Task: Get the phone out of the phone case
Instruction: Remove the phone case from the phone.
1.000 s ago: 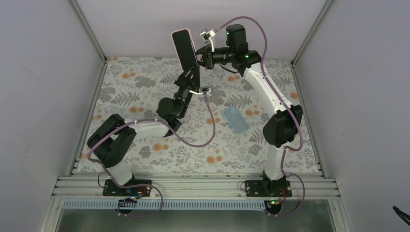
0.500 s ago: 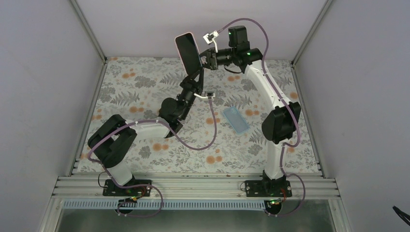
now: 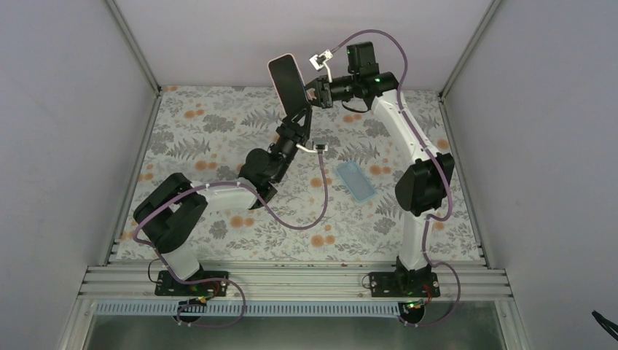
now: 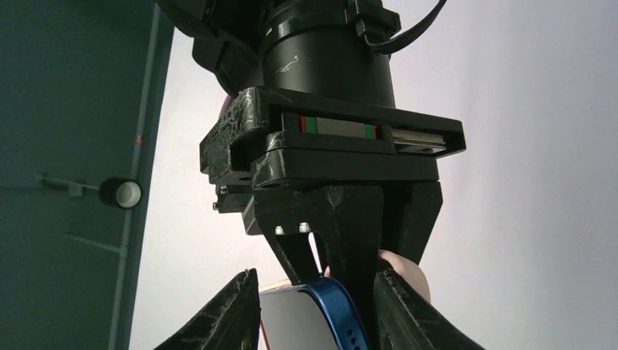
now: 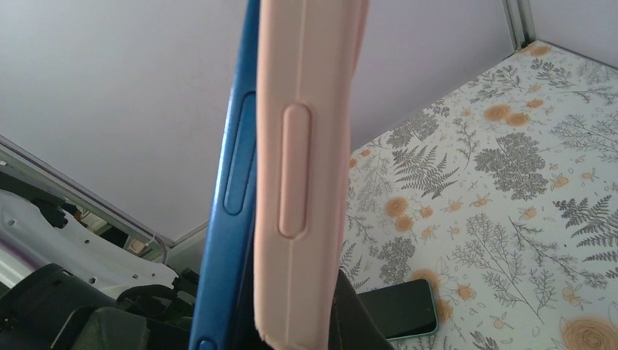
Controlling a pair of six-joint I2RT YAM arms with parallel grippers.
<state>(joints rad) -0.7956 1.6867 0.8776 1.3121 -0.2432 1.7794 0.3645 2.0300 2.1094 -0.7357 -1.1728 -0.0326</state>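
The blue phone in its pink case is held upright, high above the far middle of the table. My left gripper is opening around its lower end from below; in the left wrist view the blue edge sits between my fingers. My right gripper is shut on the case's side edge from the right. In the right wrist view the pink case wall stands slightly apart from the phone's blue side. One dark finger presses the case's outside.
A second phone with a light teal rim lies flat on the floral mat right of centre, and shows in the right wrist view. Grey walls enclose the table on three sides. Purple cables loop from both wrists.
Both grippers and the phone have shifted a little to the right and away from the back wall. The right wrist has turned. The right grip stays shut; the left is opening.
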